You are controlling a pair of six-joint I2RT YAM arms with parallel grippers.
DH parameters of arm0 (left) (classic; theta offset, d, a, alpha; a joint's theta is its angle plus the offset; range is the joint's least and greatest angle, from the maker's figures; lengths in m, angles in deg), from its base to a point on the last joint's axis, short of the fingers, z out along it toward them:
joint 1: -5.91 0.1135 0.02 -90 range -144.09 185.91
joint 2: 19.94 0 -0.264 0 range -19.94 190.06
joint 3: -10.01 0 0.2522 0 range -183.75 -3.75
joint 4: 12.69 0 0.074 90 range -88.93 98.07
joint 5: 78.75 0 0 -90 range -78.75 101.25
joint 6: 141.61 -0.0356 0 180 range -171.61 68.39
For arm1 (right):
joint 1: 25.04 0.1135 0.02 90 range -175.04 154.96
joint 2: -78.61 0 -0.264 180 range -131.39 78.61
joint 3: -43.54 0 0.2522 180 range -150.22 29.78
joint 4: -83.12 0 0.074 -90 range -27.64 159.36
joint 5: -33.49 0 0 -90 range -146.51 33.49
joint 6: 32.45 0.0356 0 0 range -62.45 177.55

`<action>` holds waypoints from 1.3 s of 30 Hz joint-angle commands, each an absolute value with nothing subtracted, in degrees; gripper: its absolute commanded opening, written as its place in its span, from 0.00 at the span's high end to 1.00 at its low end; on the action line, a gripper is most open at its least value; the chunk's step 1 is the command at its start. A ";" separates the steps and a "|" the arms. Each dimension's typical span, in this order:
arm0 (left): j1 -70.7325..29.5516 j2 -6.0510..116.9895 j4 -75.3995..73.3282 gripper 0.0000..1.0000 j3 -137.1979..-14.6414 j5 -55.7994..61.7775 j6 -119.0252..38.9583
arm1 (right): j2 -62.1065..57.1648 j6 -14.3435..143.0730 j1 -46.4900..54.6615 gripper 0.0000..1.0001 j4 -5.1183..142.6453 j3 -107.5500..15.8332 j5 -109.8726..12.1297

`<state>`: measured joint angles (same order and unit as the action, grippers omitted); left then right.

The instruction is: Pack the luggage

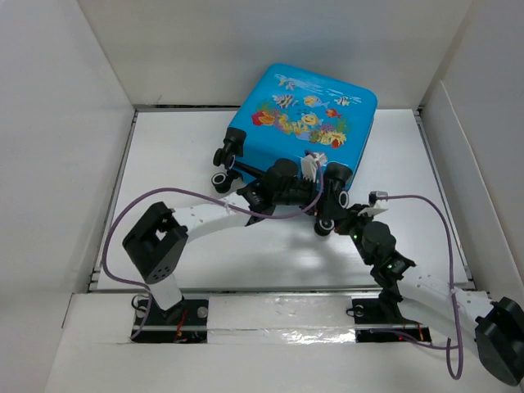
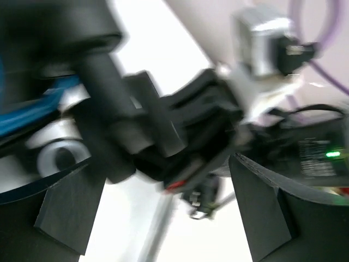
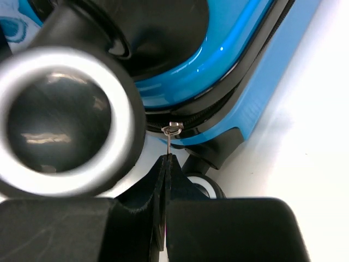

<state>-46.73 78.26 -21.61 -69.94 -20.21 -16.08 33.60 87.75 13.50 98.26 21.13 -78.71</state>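
Blue luggage (image 1: 303, 115) lies flat on the white surface (image 1: 205, 270). Its zipper pull (image 3: 172, 131) is clamped in the right claw (image 3: 166, 164); the left claw (image 2: 158, 180) stands apart.

- Robot lab, looks like a data-collection cell.
- White table (image 1: 270, 262) boxed in by plain white panel walls (image 1: 270, 41) at left, back and right.
- Two robot arms on the near edge: left arm (image 1: 155, 246), right arm (image 1: 381, 246).
- Purple cables (image 1: 105, 246) loop loose off the arms.
- Shiny tape strip (image 1: 278, 336) runs along the front rail between the bases.
- Green status light (image 2: 332, 154) is lit on the arm electronics.
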 commanded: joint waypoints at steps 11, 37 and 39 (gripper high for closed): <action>-36.90 63.90 -17.82 0.19 -56.75 -4.82 -25.78 | 34.84 87.61 11.61 1.00 100.12 17.91 -69.17; -50.25 89.67 0.63 0.54 -102.01 -6.06 -31.57 | 10.06 88.23 33.13 1.00 125.17 10.53 -98.46; -50.25 89.40 2.55 0.54 -101.84 -6.33 -31.66 | 10.84 86.82 33.76 1.00 127.80 13.15 -101.24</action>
